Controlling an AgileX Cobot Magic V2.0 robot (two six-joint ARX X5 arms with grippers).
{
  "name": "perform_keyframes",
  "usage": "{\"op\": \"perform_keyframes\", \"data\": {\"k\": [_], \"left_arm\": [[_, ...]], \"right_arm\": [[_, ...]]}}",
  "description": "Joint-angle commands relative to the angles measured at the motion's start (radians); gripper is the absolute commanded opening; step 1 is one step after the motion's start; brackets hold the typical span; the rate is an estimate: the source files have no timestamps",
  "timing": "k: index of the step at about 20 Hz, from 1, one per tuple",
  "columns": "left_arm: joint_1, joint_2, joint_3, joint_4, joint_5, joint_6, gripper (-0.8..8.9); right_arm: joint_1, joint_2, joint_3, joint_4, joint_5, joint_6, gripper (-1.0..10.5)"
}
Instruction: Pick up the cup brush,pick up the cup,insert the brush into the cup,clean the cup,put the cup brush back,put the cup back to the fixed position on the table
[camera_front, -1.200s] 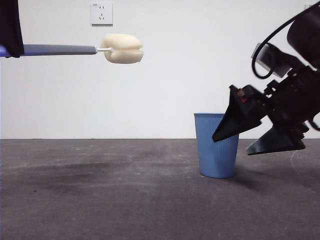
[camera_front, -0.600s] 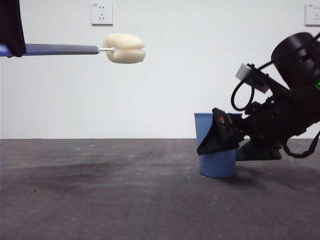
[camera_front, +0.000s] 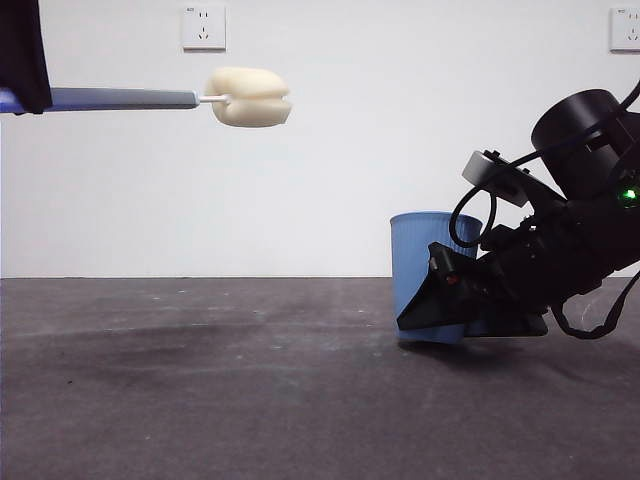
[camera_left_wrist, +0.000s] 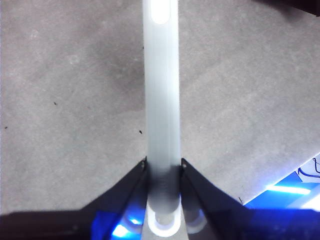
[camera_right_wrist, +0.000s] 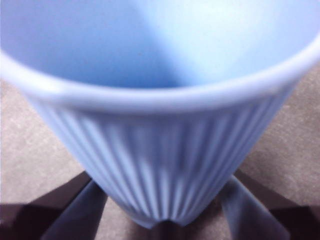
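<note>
Right gripper (camera_front: 440, 315) now lower, jaws clamped on cup (camera_front: 420, 260), left gripper (camera_left_wrist: 163, 167) jaws pinching cup brush (camera_front: 248, 97)

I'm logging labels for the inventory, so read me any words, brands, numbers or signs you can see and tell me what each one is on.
No readable text anywhere.
Ribbed blue plastic cup: plain, no print.
Grey-handled cup brush with the cream sponge head: no marking visible.
White wall sockets: only slots, no lettering legible.
Right tool: a green light on the arm, no label readable.
</note>
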Motion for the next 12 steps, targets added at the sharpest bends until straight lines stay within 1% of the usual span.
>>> {"op": "perform_keyframes", "data": {"k": [1,2,7,8,10,11,12], "left_arm": [[0.002,-0.004,-0.004,0.006,-0.003,0.002,-0.08],[0.002,-0.004,-0.004,0.005,-0.003,0.002,-0.09],[0.002,-0.004,-0.004,-0.002,-0.006,0.017,-0.09],[0.002,-0.004,-0.004,-0.006,-0.006,0.035,-0.09],[0.002,-0.003,-0.004,-0.025,-0.006,0.066,-0.09],[0.003,-0.003,-0.004,-0.034,-0.006,0.075,-0.09],[0.003,-0.003,-0.004,-0.043,-0.006,0.097,-0.09]], "right_arm": [[0.003,0.006,-0.011,0.008,-0.002,0.006,0.3],[0.003,0.006,-0.011,0.009,-0.005,0.006,-0.1],[0.016,-0.014,-0.011,-0.025,-0.003,0.006,-0.1],[0.019,-0.037,-0.011,-0.058,0.0,0.005,-0.1],[0.029,-0.112,-0.011,-0.155,0.017,-0.021,-0.1],[0.035,-0.162,-0.011,-0.213,0.043,-0.03,-0.1],[0.041,-0.222,-0.011,-0.288,0.069,-0.055,-0.1]]}}
